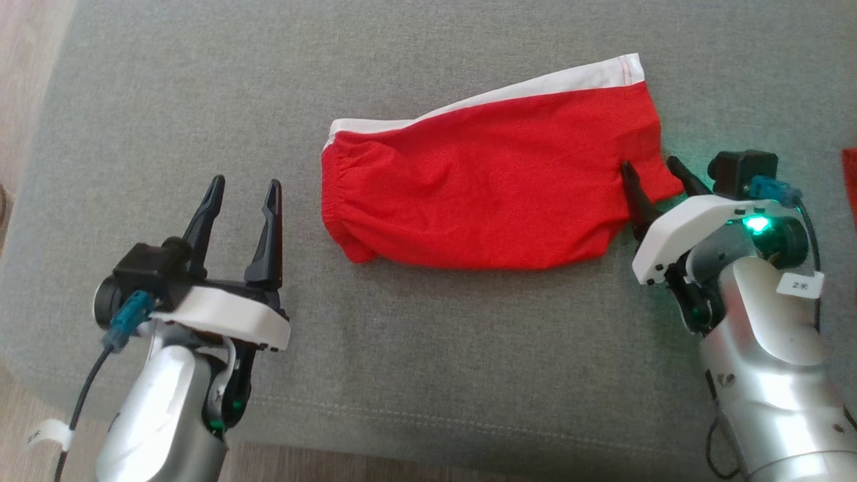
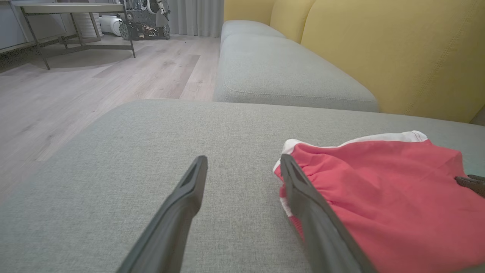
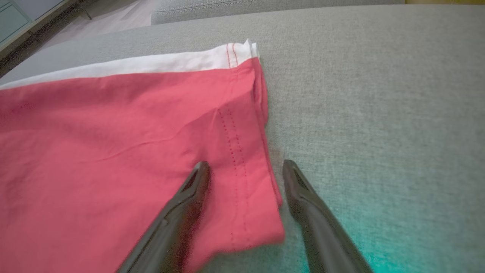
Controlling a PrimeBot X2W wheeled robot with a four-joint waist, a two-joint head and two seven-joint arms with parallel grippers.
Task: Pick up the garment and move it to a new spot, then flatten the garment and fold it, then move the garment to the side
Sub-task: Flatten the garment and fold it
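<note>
R pincer open astride garment edge; cushion wide.

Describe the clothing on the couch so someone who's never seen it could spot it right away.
Start at the wide grey sofa cushion in front of the robot. Near its middle lies the garment, flat red fabric with one corner between the open right pincer fingers. The white strip along its far edge sets it apart from the red sliver at the far right.
</note>
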